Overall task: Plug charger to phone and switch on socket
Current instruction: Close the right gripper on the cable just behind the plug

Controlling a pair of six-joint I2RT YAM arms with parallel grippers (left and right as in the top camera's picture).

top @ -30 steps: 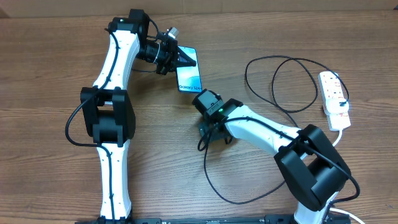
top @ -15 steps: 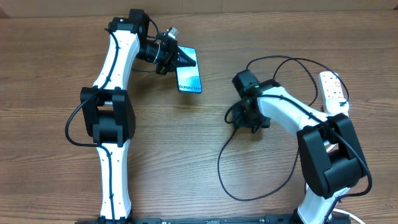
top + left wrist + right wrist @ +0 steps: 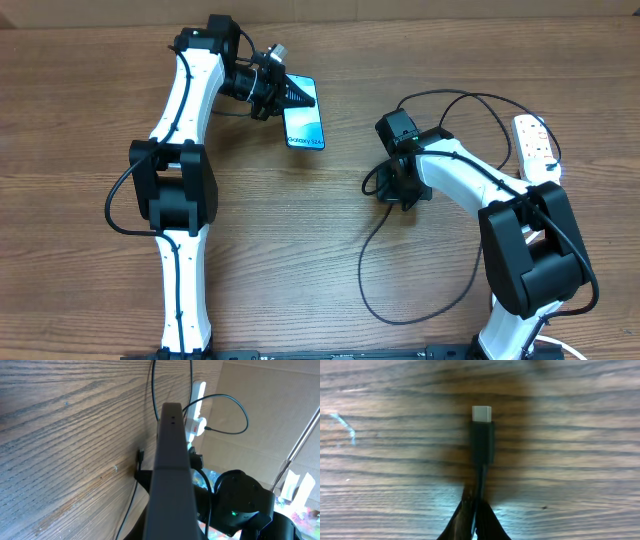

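Phone [image 3: 306, 125] screen-up, upper centre; black charger [image 3: 481, 442] silver-tipped, cable looping right; white socket [image 3: 537, 150] far right

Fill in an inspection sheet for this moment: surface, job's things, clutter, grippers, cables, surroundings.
Surface: wooden table, brown grain.
Job's things: phone screen up, towards the far side; charger plug free, not in the phone; socket at the table's right edge.
Clutter: nothing seen.
Grippers: left gripper shut on the phone's long edge; right gripper shut on the charger just behind its plug.
Cables: the charger's black cable loops over the table around the right arm.
Surroundings: cardboard wall beyond the table.
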